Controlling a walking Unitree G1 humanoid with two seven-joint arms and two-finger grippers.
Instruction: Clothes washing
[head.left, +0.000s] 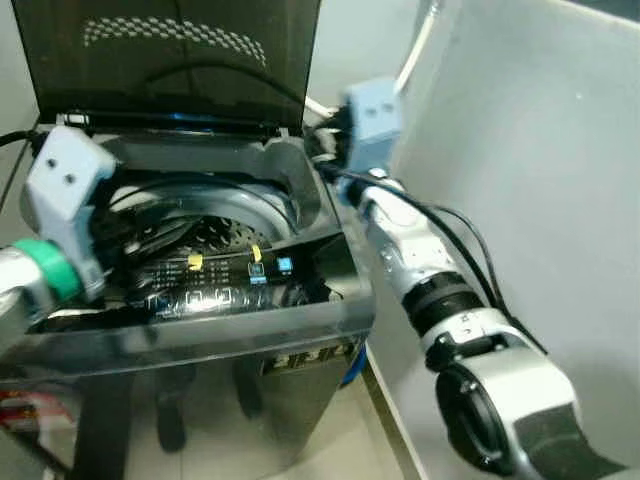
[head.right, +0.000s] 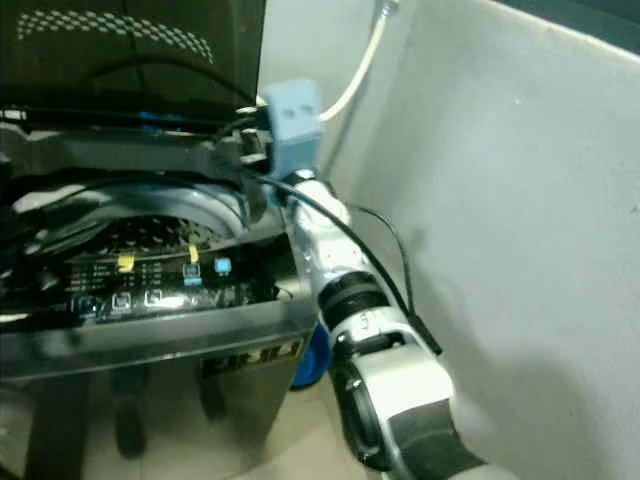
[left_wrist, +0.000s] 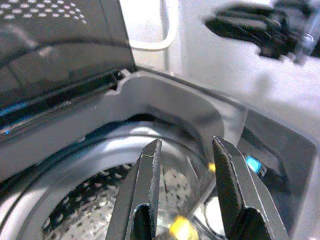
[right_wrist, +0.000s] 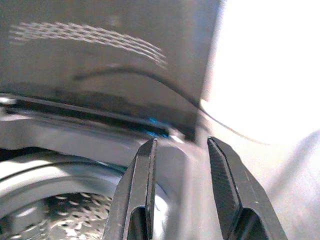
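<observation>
Standing close against a pale wall (head.left: 540, 150) on the robot's right, the top-loading washing machine (head.left: 240, 330) leaves little side room there; only a narrow strip of floor (head.left: 370, 420) shows between cabinet and wall. Dark tinted lid (head.left: 170, 50) raised upright at the back, mouth fully open. Grey plastic rim, rounded corners. Inside, the perforated steel drum (left_wrist: 85, 220), shiny, round. Glossy control panel (head.left: 215, 280) along the front edge, lit blue and yellow marks. A white hose (head.right: 365, 65) runs up the wall behind.

Right gripper (right_wrist: 180, 165) hovers at the machine's back right corner, near the lid hinge, fingers parted, nothing between them. Left gripper (left_wrist: 185, 170) hangs over the drum opening at the left side, fingers likewise spread and empty. No clothes can be made out.
</observation>
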